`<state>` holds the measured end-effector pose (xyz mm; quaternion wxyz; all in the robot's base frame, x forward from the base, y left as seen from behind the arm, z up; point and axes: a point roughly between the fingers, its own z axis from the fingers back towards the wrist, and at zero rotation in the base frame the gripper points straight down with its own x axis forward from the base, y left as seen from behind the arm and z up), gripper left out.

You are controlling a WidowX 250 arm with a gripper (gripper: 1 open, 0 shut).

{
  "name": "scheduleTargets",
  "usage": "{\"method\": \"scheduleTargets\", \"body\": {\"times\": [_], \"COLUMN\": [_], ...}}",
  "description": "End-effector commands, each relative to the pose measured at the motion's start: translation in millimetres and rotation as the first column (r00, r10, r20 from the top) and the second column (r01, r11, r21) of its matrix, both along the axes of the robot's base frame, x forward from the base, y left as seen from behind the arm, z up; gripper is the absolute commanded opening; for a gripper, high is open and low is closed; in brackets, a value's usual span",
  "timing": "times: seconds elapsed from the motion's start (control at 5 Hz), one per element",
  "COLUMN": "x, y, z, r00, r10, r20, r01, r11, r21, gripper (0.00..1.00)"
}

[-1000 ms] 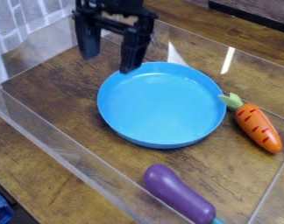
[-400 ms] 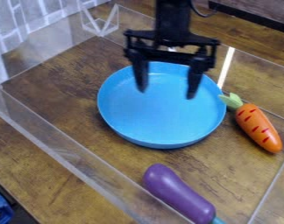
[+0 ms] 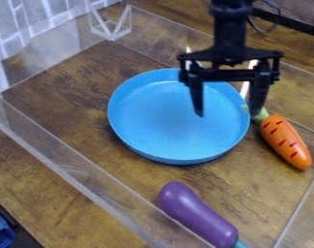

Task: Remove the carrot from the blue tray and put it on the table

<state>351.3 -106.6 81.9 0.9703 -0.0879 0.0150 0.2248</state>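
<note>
The carrot (image 3: 285, 140) is small and orange with dark stripes and a green stem. It lies on the wooden table (image 3: 69, 97), just off the right rim of the blue tray (image 3: 153, 121). Nothing lies in the round shallow tray. My black gripper (image 3: 231, 101) hangs open over the tray's right side, its two fingers (image 3: 200, 97) spread wide and pointing down. Its right finger stands close above the carrot's stem end. Nothing is between the fingers.
A purple eggplant toy (image 3: 199, 215) lies on the table in front of the tray. Clear plastic walls (image 3: 69, 155) fence the work area along the front left and the back.
The gripper has swung from the back left corner rightwards across the tray to its right side near the carrot, staying open. Carrot, tray and eggplant have not moved.
</note>
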Motion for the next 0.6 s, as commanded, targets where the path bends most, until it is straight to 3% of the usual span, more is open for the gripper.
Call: {"method": "scheduleTargets", "body": {"times": [0.0,0.4], "x": [21.0,38.3], "y": [-21.4,-46.6], "z": [10.8,0.6], "r00": [0.996,0.994], "r10": [0.004,-0.009], "r20": [0.085,0.107], "r01": [-0.001,0.016], "r11": [0.999,0.998], "r21": [-0.036,-0.069], "gripper": [1.00,1.00]}}
